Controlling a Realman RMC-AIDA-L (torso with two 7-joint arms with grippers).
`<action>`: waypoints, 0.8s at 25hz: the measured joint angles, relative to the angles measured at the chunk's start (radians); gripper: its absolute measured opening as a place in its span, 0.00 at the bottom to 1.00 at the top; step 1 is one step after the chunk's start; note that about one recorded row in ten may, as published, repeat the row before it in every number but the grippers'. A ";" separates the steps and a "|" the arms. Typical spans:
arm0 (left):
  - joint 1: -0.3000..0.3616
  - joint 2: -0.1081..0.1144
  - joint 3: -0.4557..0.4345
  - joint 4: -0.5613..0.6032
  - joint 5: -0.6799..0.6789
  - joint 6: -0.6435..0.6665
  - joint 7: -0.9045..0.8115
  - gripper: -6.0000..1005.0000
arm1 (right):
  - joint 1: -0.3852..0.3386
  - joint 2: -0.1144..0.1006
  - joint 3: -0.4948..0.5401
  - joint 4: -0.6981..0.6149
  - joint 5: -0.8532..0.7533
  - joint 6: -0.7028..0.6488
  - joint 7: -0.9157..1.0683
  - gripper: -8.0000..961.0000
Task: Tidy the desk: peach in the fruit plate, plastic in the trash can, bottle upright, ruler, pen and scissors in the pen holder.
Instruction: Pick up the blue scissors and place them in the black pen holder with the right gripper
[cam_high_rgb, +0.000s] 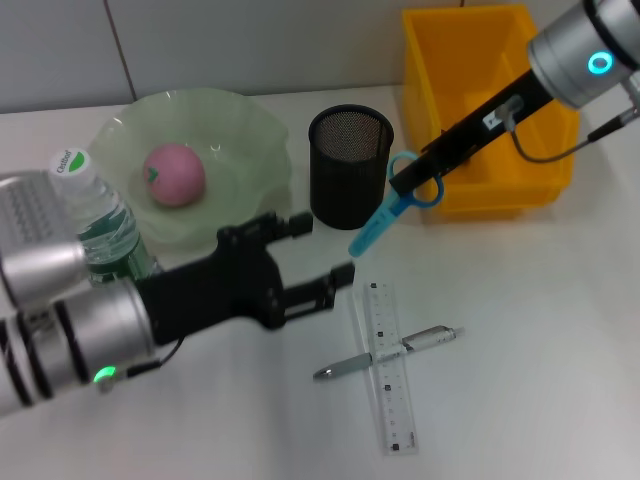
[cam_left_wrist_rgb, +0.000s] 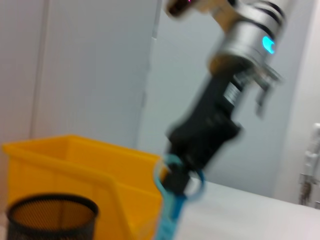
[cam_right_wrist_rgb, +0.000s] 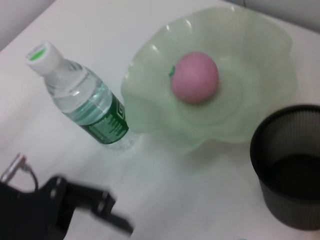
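Right end effector (cam_high_rgb: 408, 188) clamped on blue scissors (cam_high_rgb: 385, 220) just beside the black holder (cam_high_rgb: 350, 165), left end effector (cam_high_rgb: 325, 258) fingers apart above the bench (cam_high_rgb: 520, 340), ruler (cam_high_rgb: 388, 365) and pen (cam_high_rgb: 385, 352) crossed there, peach (cam_high_rgb: 174, 173) in the plate (cam_high_rgb: 240, 130), bottle (cam_high_rgb: 95, 215) upright.

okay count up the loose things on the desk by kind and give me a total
Peach: 1
Bottle: 1
Scissors, held by the right gripper: 1
Pen: 1
Ruler: 1
Containers, meaning plate, pen holder, yellow bin: 3
Total: 8
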 joint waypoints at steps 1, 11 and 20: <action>0.015 0.000 -0.012 -0.003 0.025 0.026 -0.003 0.79 | 0.006 -0.003 0.001 -0.012 -0.001 -0.011 -0.001 0.10; 0.071 0.000 -0.051 -0.105 0.078 0.135 0.029 0.78 | 0.099 -0.020 0.050 -0.142 -0.111 -0.107 0.026 0.10; 0.073 0.003 -0.142 -0.224 0.078 0.262 0.102 0.78 | 0.195 -0.019 0.102 -0.217 -0.229 -0.131 0.048 0.10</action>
